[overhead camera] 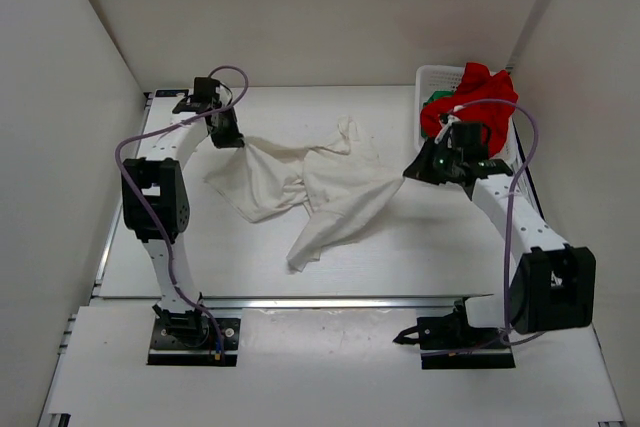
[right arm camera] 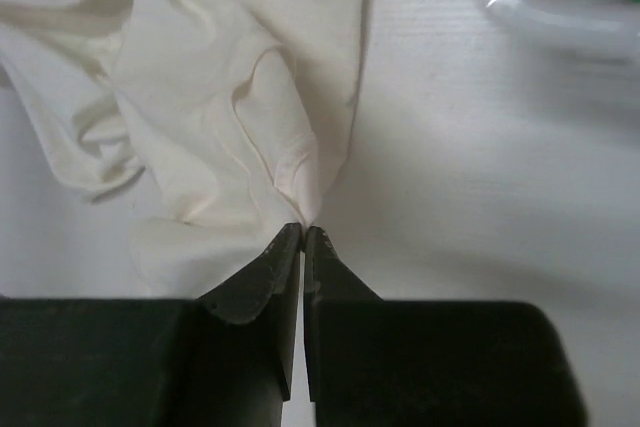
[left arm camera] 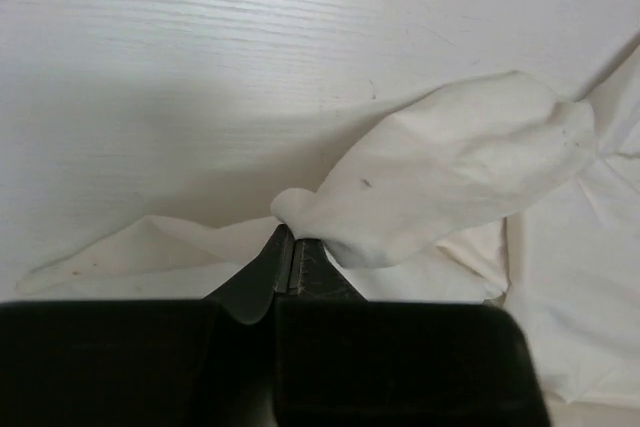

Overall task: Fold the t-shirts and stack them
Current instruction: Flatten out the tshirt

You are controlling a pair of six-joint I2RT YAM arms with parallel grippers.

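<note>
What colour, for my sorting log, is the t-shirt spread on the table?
Cream-white, plain; the t-shirt shows best in the top external view.

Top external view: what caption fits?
Left pincer and right pincer pinch the cream-white t-shirt; red t-shirt and green t-shirt sit in the basket.

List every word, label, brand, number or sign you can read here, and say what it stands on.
No text can be read in any view.
cream-white t-shirt: plain cloth, a few tiny dark specks, no print.
red t-shirt, green t-shirt, basket: no print or label shows.
left pincer, right pincer: plain black, no markings.
</note>
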